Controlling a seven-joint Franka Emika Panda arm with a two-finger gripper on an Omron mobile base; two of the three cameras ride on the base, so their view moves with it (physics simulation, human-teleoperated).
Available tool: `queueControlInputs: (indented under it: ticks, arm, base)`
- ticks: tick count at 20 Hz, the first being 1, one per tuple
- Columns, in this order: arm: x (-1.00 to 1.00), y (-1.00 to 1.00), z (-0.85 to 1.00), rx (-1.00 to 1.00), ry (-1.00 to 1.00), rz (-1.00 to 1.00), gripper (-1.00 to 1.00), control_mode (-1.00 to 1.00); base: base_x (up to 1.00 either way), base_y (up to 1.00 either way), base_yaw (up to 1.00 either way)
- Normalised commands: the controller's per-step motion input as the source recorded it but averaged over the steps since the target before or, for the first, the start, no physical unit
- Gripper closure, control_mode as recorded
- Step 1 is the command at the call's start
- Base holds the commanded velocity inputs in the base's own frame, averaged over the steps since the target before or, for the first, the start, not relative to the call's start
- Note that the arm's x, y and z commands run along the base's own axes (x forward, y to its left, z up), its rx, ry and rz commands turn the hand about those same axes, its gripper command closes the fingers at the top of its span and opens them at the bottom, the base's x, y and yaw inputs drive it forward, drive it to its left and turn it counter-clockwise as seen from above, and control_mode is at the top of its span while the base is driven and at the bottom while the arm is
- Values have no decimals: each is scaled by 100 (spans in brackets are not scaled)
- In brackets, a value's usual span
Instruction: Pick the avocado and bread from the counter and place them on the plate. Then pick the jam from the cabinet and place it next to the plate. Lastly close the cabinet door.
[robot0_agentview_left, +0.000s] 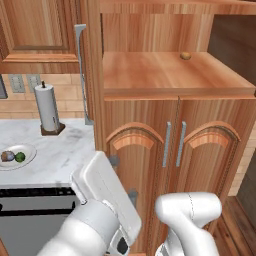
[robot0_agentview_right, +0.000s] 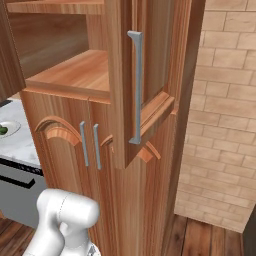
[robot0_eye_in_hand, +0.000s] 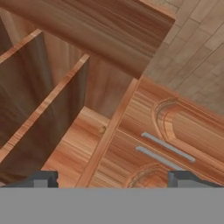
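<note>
Gripper (robot0_eye_in_hand: 112, 178) wide open | cabinet (robot0_agentview_left: 175, 145) open | jam (robot0_agentview_left: 185, 56) on shelf

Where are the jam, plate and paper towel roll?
jam (robot0_agentview_left: 185, 55): left base view, jar body on cabinet shelf.
plate (robot0_agentview_left: 29, 149): left base view, right rim.
paper towel roll (robot0_agentview_left: 47, 107): left base view, roll's side.

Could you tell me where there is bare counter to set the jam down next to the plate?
The marble counter lies bare between the plate and the cabinet, in front of the paper towel holder. The plate itself is crowded: bread and avocado sit on it. The jam stands alone on the open shelf.
</note>
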Motion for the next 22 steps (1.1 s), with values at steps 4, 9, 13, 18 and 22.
queueControlInputs:
  ticks: [4,9,13,18,22]
  arm:
    - [45,8,-19,-6,-4,-3,-100,-100]
    - [45,12,-28,-7,-3,-5,-100,-100]
    - [48,27,-32,-9,0,-7,-100,-100]
    - [41,41,-14,-7,0,-10,-100,-100]
    - [42,51,-2,-6,0,-13,-100,-100]
  base:
    - [0,0,0]
    - [0,0,0]
    - [0,0,0]
    - [0,0,0]
    - [0,0,0]
